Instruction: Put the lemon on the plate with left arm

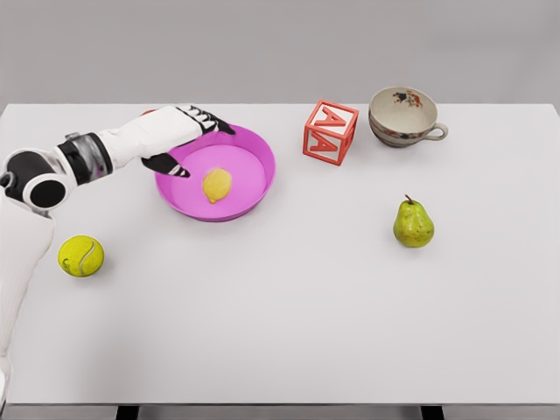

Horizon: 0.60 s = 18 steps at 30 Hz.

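Resting in the middle of the pink plate [254, 150], the lemon [217, 185] looks delivered. By the plate's left rim, the left hand [185, 140] hovers with fingers loosely spread, holding nothing, apparently a release made low so the fruit wouldn't roll onto the counter [289, 306].

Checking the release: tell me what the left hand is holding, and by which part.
Nothing is held. The left hand hangs open over the plate's left rim; the lemon lies apart from it on the plate.
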Motion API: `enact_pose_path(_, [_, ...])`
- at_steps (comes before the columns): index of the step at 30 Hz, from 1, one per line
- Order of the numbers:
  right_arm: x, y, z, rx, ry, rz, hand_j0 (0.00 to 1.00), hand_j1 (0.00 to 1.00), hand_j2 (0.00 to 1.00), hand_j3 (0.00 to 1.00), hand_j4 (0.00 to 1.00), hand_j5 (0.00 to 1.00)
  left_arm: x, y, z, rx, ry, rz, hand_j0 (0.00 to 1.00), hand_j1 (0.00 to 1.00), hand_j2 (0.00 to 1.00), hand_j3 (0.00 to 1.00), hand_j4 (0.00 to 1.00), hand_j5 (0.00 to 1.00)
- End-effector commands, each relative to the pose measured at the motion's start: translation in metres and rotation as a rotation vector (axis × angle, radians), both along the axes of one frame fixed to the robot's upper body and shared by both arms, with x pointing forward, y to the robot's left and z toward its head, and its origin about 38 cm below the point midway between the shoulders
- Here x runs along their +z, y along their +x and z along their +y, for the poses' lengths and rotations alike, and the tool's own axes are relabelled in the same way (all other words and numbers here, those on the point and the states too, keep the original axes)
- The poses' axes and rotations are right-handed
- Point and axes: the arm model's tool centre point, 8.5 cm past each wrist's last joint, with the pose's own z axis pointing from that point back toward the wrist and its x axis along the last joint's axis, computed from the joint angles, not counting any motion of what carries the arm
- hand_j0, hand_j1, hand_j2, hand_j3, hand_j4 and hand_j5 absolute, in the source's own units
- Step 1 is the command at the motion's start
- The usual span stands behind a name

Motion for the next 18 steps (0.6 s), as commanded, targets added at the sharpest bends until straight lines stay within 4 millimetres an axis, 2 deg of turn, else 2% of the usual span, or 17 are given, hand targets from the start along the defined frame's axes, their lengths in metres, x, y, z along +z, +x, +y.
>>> enact_pose_path(1, [0.000, 0.000, 0.000, 0.000, 0.001, 0.001, 1.00, 1.00, 1.00, 1.00, 1.00, 1.00, 0.010, -0.002, 0.001, -0.004, -0.016, -0.023, 1.00, 1.00, 1.00, 1.00, 1.00, 1.00])
enact_pose_path(2, [0.000, 0.000, 0.000, 0.000, 0.000, -0.001, 1.00, 1.00, 1.00, 1.00, 1.00, 1.00, 0.018, -0.006, 0.012, 0.003, 0.004, -0.046, 1.00, 1.00, 1.00, 1.00, 1.00, 1.00])
enact_pose_path(5, [0.000, 0.000, 0.000, 0.000, 0.001, 0.001, 1.00, 1.00, 1.00, 1.00, 1.00, 1.00, 0.041, -0.023, 0.094, 0.066, 0.002, -0.014, 1.00, 1.00, 1.00, 1.00, 1.00, 1.00])
enact_pose_path(7, [0.000, 0.000, 0.000, 0.000, 0.001, 0.001, 1.00, 1.00, 1.00, 1.00, 1.00, 1.00, 0.050, -0.035, 0.122, 0.084, -0.007, 0.005, 1.00, 1.00, 1.00, 1.00, 1.00, 1.00])
enact_pose_path(10, [0.000, 0.000, 0.000, 0.000, 0.001, 0.001, 1.00, 1.00, 1.00, 1.00, 1.00, 1.00, 0.052, -0.040, 0.128, 0.087, -0.006, 0.009, 1.00, 1.00, 1.00, 1.00, 1.00, 1.00])
enact_pose_path(18, [0.000, 0.000, 0.000, 0.000, 0.001, 0.001, 1.00, 1.00, 1.00, 1.00, 1.00, 1.00, 0.050, -0.041, 0.131, 0.093, 0.011, 0.012, 1.00, 1.00, 1.00, 1.00, 1.00, 1.00])
